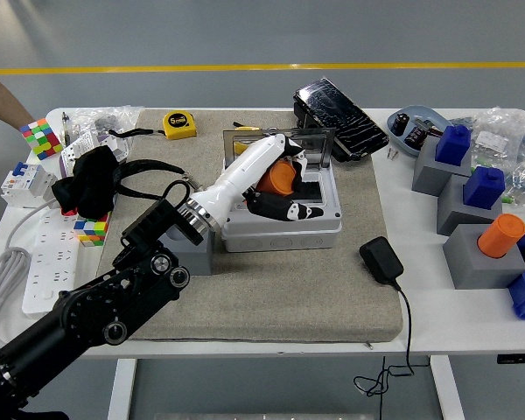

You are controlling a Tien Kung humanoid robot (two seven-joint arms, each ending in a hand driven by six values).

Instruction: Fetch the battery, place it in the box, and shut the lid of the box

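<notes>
My left hand (292,185) reaches in from the lower left and is shut on the orange battery (280,178). It holds the battery over the open top of the grey box (284,233), at the box's middle. The box's clear lid (319,143) stands upright at the back, partly hidden by my wrist. The grey holder block (201,254) where the battery stood is left of the box, mostly behind my forearm. The right hand is out of view.
A black charger (381,260) with its cable lies right of the box. Grey blocks with blue (486,185) and orange (500,235) batteries stand at the right. A tape measure (178,123), black cloth (94,179) and power strip (48,267) are at the left. A person's arm (4,101) shows at the top left.
</notes>
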